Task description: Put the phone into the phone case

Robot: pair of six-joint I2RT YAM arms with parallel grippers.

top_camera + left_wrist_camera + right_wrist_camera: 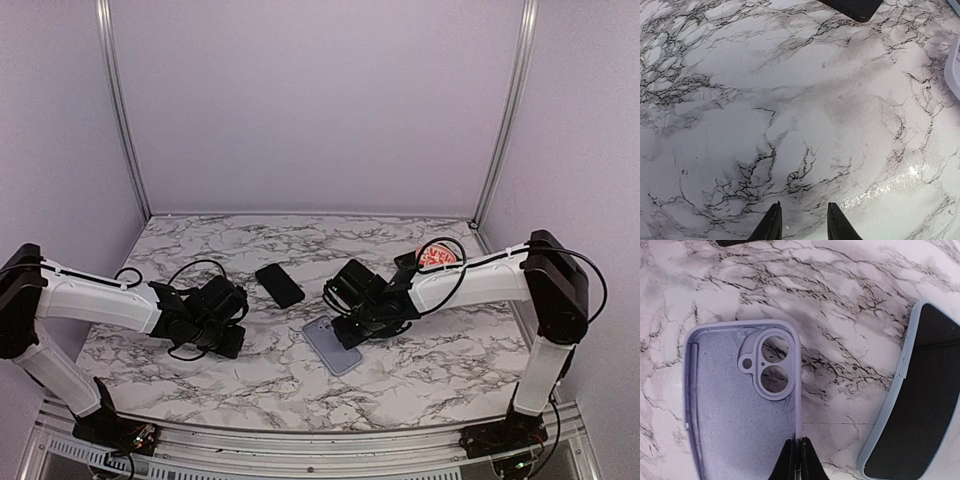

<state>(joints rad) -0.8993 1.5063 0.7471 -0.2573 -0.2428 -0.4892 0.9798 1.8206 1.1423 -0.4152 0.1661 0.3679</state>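
Observation:
The lavender phone case (725, 405) lies open side up on the marble table, camera cutout at its far end. It also shows in the top view (328, 348) and at the right edge of the left wrist view (954, 67). My right gripper (800, 450) is shut on the case's right side wall; in the top view it (350, 328) sits over the case's far end. The phone (920, 410), black screen with a light blue rim, lies flat beside the case, apart from it (279, 284) (855, 6). My left gripper (802, 220) is open and empty over bare table, left of the phone (228, 318).
A round red and white object (440, 255) lies at the back right behind the right arm. Loose black cables (195, 268) loop by the left arm. Walls close the table on the back and both sides.

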